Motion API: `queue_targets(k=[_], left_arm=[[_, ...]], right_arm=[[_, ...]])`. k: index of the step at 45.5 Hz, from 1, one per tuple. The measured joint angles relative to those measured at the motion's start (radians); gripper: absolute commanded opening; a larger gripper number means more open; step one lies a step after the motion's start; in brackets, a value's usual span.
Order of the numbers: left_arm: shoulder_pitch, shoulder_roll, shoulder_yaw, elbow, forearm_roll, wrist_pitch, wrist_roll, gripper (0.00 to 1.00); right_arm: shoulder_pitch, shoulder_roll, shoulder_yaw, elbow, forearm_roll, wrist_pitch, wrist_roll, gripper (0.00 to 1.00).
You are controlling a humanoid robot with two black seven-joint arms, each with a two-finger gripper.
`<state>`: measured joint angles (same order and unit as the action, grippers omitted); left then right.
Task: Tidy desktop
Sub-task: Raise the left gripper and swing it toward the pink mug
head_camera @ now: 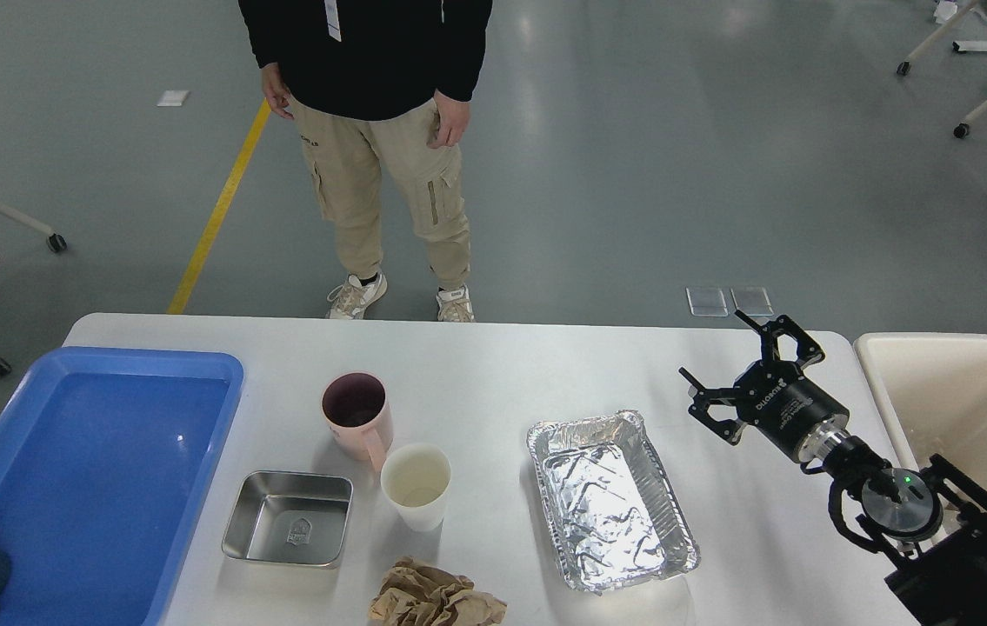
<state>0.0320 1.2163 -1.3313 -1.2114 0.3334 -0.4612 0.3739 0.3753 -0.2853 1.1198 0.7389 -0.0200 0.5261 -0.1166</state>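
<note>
While the right jaws (732,369) hover spread, the desktop (493,365) runs lengthwise left-right.

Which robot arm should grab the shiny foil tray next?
The right one, probably. Its right gripper hangs open just beside the foil tray on the desktop, with the beige bin close by. No left arm shows.

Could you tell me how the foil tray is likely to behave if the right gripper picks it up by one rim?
The foil tray looks thin and creased, so it will probably bend or dent under the right gripper. It appears empty, so likely very light and apt to slide on the smooth desktop if nudged.
</note>
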Motion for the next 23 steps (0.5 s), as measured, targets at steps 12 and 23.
queue_targets(k=[12,23], left_arm=[[0.028,0.018,-0.004,-0.081,0.173,0.026,0.002,0.98],[0.045,0.033,-0.015,-0.105,0.212,0.026,-0.002,0.98]], right_arm=[[-0.021,-0.013,0.0,0.016,0.0,0.0,0.0,1.0],[-0.031,-0.033,0.0,0.025,0.0,-0.001,0.0,1.0]])
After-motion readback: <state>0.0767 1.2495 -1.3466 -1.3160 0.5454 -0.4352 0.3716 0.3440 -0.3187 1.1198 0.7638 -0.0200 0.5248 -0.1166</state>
